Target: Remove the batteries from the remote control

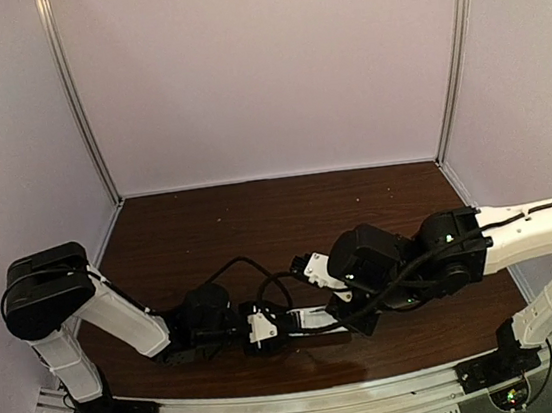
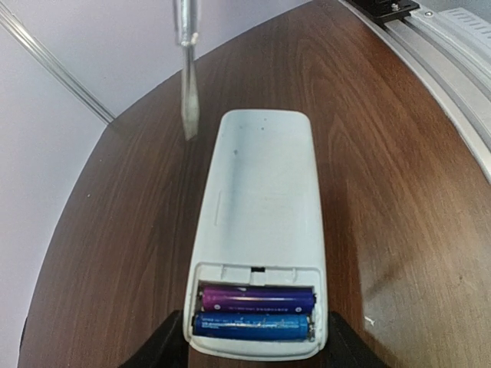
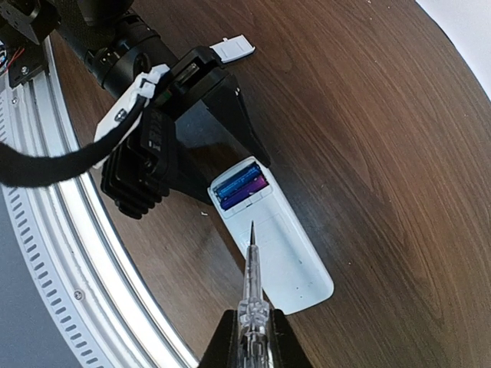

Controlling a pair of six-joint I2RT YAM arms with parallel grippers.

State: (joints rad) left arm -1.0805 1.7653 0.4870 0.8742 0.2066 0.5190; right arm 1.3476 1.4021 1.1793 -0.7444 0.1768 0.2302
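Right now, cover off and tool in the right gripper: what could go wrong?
1. The pointed tool in the right gripper could skid off the round batteries.
2. The left gripper pinches the remote control only at its battery end; prying could twist it loose.
3. A freed battery could roll away.

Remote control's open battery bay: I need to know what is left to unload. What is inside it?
A purple battery and a blue battery lie side by side in the remote control. The bay floor beneath them is covered.
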